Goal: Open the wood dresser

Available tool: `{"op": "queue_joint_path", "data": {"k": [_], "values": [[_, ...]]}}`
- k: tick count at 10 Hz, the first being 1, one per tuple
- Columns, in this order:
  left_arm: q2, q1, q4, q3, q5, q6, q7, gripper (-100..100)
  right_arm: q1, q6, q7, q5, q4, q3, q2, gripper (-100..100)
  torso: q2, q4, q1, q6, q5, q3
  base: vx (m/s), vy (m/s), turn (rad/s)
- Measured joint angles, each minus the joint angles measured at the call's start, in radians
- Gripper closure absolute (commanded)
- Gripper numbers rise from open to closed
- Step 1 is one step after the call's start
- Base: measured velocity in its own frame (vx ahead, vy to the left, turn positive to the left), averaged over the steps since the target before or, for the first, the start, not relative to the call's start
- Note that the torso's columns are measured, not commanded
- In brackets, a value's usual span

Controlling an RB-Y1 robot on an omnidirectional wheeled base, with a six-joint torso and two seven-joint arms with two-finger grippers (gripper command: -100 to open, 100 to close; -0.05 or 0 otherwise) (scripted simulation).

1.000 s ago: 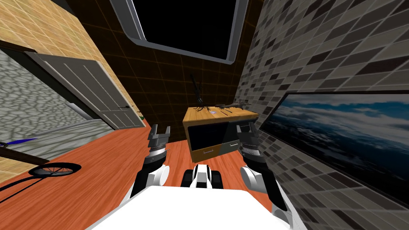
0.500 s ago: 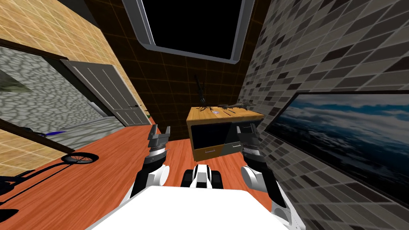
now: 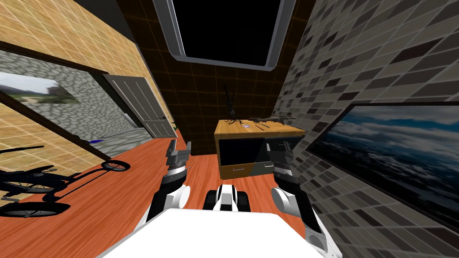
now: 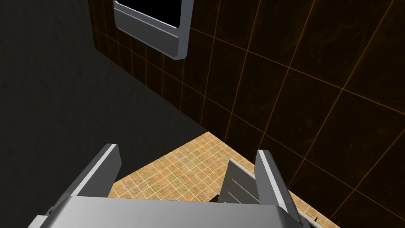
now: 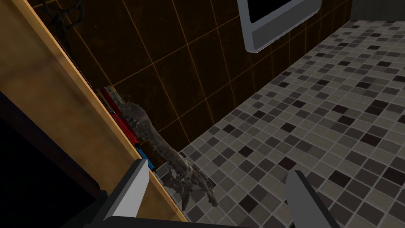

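The right gripper (image 5: 217,169) is holding its fingers wide apart by the wood dresser (image 5: 59,103), whose top is carrying a grey spiny figure (image 5: 158,146) (lying against red and blue flat items (image 5: 118,114)), a mosaic-tiled wall (image 5: 316,99) showing behind.

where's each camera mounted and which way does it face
Head view: on the head, steeply down and forward at the orange-wood dresser with dark front panels; left gripper, right gripper show.
Left wrist view: on the left hand, facing a dark tiled wall and grey-framed black window; open fingers show.
Right wrist view: on the right hand, along the dresser's top edge; open fingers show.
Shared: head and right wrist both show the dresser.
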Motion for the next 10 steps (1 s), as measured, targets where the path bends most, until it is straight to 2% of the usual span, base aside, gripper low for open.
{"op": "queue_joint_path", "data": {"k": [1,7,10], "values": [[0.0,0.0,0.0,0.0,0.0,0.0,0.0,0,-0.009,0.0,-0.029,-0.012,0.014,-0.006,-0.001,-100,0.0,0.0,0.0,0.001,0.0,0.0,-0.013,0.006,-0.032],[0.0,0.0,0.0,0.0,0.0,0.0,0.0,0,-0.016,-0.002,-0.175,-0.084,0.059,-0.027,-0.003,-100,-0.001,0.0,-0.001,0.001,0.0,0.0,-0.027,0.012,0.124],[0.0,0.0,0.0,0.0,0.0,0.0,0.0,0,-0.023,-0.01,-0.26,-0.138,0.1,-0.042,-0.008,-100,0.001,0.0,0.0,0.0,0.0,0.001,-0.033,0.013,0.137]]}}
